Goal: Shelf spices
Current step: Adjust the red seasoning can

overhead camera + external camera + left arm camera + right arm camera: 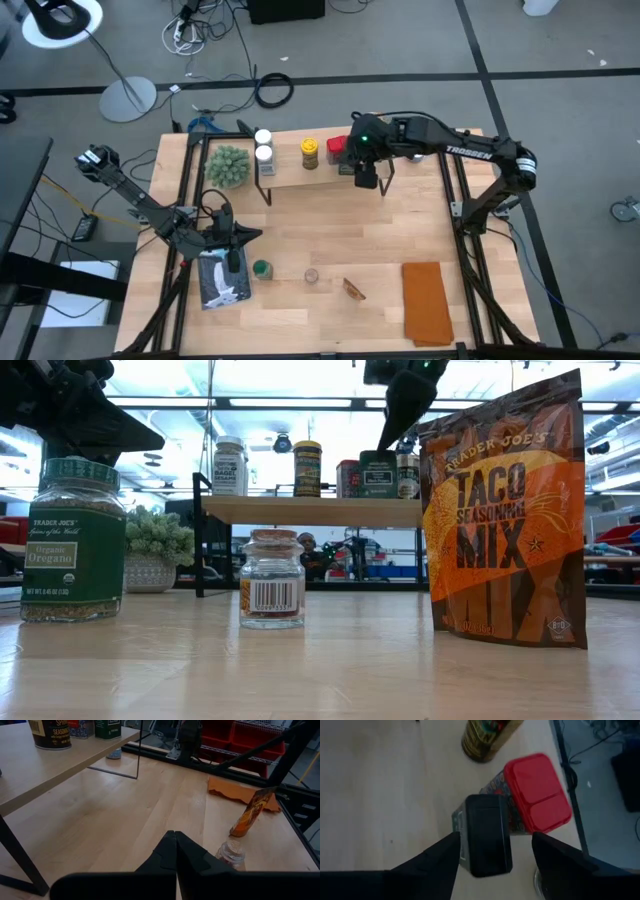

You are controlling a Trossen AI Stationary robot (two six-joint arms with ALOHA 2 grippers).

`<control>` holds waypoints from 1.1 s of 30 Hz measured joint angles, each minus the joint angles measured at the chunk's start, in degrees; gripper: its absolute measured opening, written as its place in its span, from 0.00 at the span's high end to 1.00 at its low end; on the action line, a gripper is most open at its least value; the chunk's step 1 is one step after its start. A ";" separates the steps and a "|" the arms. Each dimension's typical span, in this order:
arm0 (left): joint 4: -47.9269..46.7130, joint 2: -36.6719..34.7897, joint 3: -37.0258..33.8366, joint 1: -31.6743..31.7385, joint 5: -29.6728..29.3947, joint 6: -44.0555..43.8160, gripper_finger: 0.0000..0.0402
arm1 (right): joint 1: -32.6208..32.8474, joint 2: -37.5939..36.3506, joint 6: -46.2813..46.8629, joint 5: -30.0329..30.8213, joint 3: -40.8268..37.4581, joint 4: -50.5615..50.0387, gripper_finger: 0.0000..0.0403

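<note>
The shelf point(300, 176) stands at the table's far side. On its plank stand two white-lidded jars point(263, 145), a yellow-lidded jar point(310, 152), a red tin point(537, 792) and a black box point(487, 832). My right gripper point(495, 837) hovers open above the black box, one finger to each side, clear of it in the low view point(405, 400). On the table's near part stand a green-lidded oregano jar point(72, 540), a small clear jar point(272, 580) and a taco seasoning packet point(505, 510). My left gripper point(175, 840) is shut and empty near the oregano jar point(261, 268).
A fuzzy green plant ball point(228, 165) sits in a pot left of the shelf. An orange cloth point(427, 300) lies at the near right corner. A black-and-white card point(222, 280) lies under the left arm. Bare wood stretches between the shelf and the near items.
</note>
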 joint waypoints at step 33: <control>-0.01 0.02 0.00 -0.02 0.31 -0.14 1.00 | 14.16 -26.75 33.36 6.19 -42.85 58.56 0.39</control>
